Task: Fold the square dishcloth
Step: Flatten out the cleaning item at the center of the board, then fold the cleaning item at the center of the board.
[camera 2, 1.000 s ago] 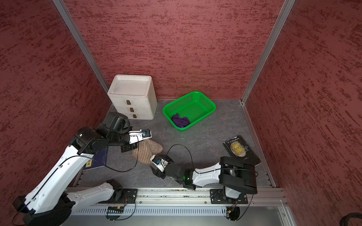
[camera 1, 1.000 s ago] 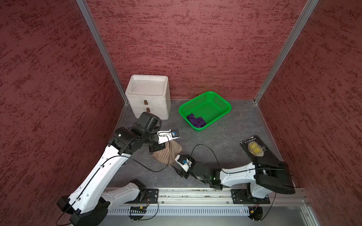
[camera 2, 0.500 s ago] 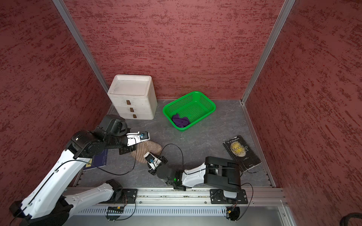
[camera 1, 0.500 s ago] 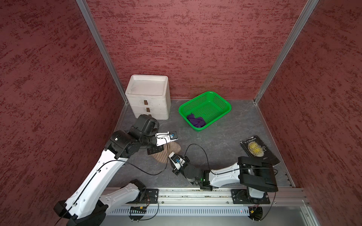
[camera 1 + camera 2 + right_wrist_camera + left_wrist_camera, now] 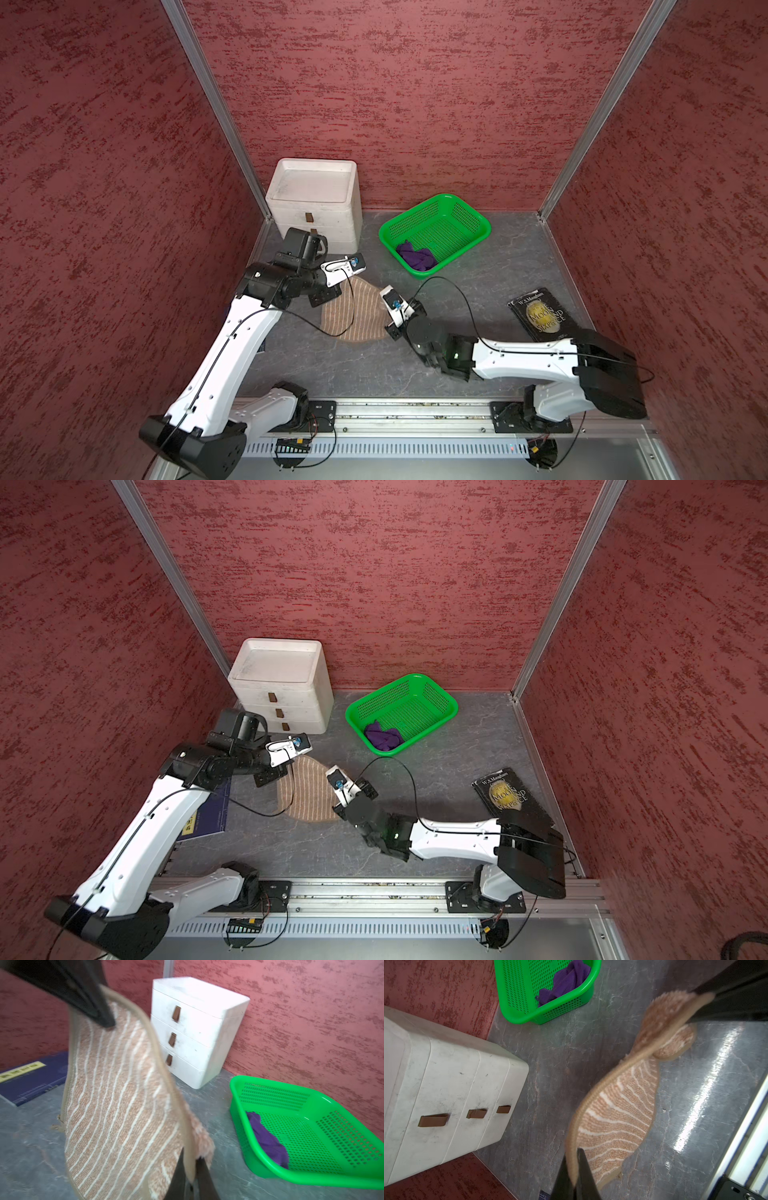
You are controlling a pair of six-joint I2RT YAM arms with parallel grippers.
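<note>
Right gripper [image 5: 191, 1162] had just snapped shut on the dishcloth [image 5: 116, 1105] hem, having stood open a second earlier. Left gripper [image 5: 572, 1158] pinched the same hem further along. Cloth hung between them, lower part clear of the table [image 5: 498, 266]. Judged: both ends secured, fold could start.

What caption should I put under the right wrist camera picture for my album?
The right gripper and left gripper pinch the striped dishcloth by its hem, beside white drawers and a green basket.
</note>
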